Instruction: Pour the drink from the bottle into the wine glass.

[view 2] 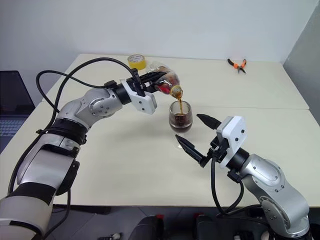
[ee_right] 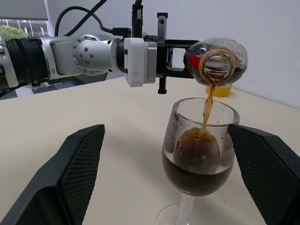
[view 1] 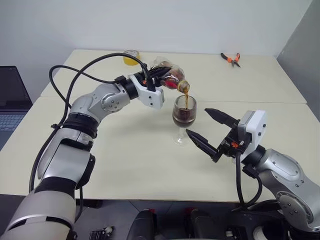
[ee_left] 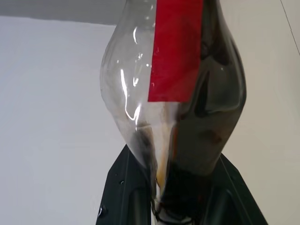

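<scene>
Head view: left hand (view 1: 161, 79) clamps the bottle (view 1: 171, 76), tipped mouth-down above the wine glass (view 1: 184, 115) on the tabletop (view 1: 125, 160). Right wrist view: drink (ee_right: 208, 101) streams in; right hand (ee_right: 178, 178) open, short of the glass.

Cream table (view 1: 125, 165) against a plain white wall (view 1: 150, 22), grey panel (view 1: 302, 42) at its far right corner, laptop (view 1: 10, 102) left of the table

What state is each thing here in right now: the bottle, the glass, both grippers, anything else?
bottle: uncapped, tipped, pouring.
drink: streaming into glass.
wine glass: upright, roughly half full.
left gripper: shut on bottle.
right gripper: open, short of the glass.
pliers: lying on table.
tape roll: lying flat.
</scene>
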Motion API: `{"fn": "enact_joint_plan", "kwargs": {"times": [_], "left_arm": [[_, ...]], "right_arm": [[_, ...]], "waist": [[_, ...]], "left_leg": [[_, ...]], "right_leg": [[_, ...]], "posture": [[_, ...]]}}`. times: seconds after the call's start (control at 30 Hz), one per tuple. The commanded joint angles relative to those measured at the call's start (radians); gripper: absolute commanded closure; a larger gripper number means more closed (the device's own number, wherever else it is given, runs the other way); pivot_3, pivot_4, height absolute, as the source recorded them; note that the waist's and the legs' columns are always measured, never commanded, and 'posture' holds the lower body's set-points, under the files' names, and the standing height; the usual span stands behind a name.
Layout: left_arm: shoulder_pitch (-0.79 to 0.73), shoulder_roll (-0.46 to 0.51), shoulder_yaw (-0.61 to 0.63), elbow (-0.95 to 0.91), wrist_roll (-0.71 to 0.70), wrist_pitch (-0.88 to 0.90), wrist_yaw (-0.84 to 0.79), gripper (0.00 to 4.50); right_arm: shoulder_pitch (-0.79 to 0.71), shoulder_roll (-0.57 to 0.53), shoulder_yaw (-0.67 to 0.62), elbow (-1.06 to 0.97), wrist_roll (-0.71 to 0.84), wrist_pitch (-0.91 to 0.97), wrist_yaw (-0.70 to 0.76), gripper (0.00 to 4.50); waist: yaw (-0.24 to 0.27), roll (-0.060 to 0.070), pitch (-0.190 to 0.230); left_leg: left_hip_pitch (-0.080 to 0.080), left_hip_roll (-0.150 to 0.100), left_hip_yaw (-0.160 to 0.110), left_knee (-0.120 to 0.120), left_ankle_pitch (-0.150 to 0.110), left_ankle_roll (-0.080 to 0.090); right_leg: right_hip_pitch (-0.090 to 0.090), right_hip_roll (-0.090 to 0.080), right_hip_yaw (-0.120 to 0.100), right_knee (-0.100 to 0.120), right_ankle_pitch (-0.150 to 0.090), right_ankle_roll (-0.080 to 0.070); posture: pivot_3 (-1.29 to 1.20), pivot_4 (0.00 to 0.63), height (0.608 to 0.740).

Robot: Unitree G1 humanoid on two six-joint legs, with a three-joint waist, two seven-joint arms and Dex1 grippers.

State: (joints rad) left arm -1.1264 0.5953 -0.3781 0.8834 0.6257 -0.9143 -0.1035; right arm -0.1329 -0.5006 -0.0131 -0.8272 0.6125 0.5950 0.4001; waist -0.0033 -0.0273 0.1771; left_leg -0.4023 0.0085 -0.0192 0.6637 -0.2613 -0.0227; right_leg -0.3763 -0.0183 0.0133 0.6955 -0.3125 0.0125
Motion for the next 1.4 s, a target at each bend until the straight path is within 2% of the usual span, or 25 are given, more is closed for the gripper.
{"fn": "enact_joint_plan", "kwargs": {"times": [0.03, 0.27, 0.43, 0.6, 0.87, 1.1, 1.2, 1.4], "left_arm": [[0.004, -0.001, 0.047, -0.053, -0.067, 0.016, -0.017, 3.87], [0.051, -0.028, 0.073, -0.092, -0.160, 0.055, -0.092, 3.87], [0.133, -0.074, 0.127, -0.204, -0.315, 0.160, -0.202, 3.87], [0.254, -0.153, 0.229, -0.393, -0.521, 0.453, -0.275, 3.87], [0.417, -0.233, 0.372, -0.593, -0.637, 0.808, -0.208, 3.87], [0.480, -0.306, 0.487, -0.572, -0.736, 0.943, -0.144, 3.87], [0.488, -0.330, 0.546, -0.500, -0.777, 0.940, -0.114, 3.87], [0.480, -0.328, 0.577, -0.388, -0.745, 0.873, -0.030, 3.87]], "right_arm": [[-0.013, 0.006, -0.009, -0.018, 0.007, -0.025, 0.007, 0.00], [-0.021, 0.009, -0.010, -0.016, 0.009, -0.024, 0.014, 0.00], [-0.033, 0.000, -0.004, -0.015, 0.002, -0.027, 0.032, 0.00], [-0.050, -0.009, -0.002, -0.015, 0.007, -0.025, 0.052, 0.00], [-0.113, -0.039, 0.002, -0.013, 0.048, 0.021, 0.080, 0.00], [-0.192, -0.059, -0.018, -0.003, 0.135, 0.141, 0.037, 0.00], [-0.210, -0.075, -0.011, 0.002, 0.132, 0.149, 0.052, 0.00], [-0.210, -0.075, 0.020, 0.005, 0.125, 0.145, 0.066, 0.00]], "waist": [[0.000, 0.000, 0.000], [0.000, 0.000, 0.000], [0.000, 0.000, 0.000], [-0.003, 0.000, 0.000], [-0.005, 0.000, 0.000], [-0.001, 0.000, 0.000], [0.001, 0.000, 0.000], [0.000, 0.000, 0.000]], "left_leg": [[0.000, 0.000, 0.000, 0.000, 0.000, 0.000], [0.000, 0.000, 0.000, 0.000, 0.000, 0.000], [0.000, 0.000, 0.000, 0.001, 0.000, 0.000], [0.000, 0.000, 0.000, 0.001, 0.000, 0.000], [0.000, 0.001, -0.001, 0.001, 0.000, 0.000], [0.000, 0.000, -0.002, 0.002, 0.000, 0.000], [0.000, 0.000, -0.002, 0.002, 0.000, 0.000], [0.000, 0.000, -0.002, 0.001, 0.000, 0.001]], "right_leg": [[0.000, 0.000, 0.000, 0.000, 0.000, 0.000], [0.000, 0.000, 0.000, 0.000, 0.000, 0.000], [0.000, 0.000, 0.000, 0.000, 0.000, 0.000], [0.000, 0.000, 0.000, 0.001, 0.000, 0.000], [0.000, 0.000, 0.000, 0.001, 0.000, 0.000], [0.001, 0.000, 0.000, 0.001, 0.000, 0.000], [0.001, 0.000, 0.000, 0.001, 0.000, 0.000], [0.001, 0.000, 0.000, 0.001, 0.000, 0.000]], "posture": [[0.00, 0.150, 0.740], [0.00, 0.150, 0.740], [0.00, 0.150, 0.740], [0.00, 0.150, 0.740], [0.00, 0.150, 0.740], [0.00, 0.150, 0.740], [0.00, 0.150, 0.740], [0.00, 0.150, 0.740]]}}
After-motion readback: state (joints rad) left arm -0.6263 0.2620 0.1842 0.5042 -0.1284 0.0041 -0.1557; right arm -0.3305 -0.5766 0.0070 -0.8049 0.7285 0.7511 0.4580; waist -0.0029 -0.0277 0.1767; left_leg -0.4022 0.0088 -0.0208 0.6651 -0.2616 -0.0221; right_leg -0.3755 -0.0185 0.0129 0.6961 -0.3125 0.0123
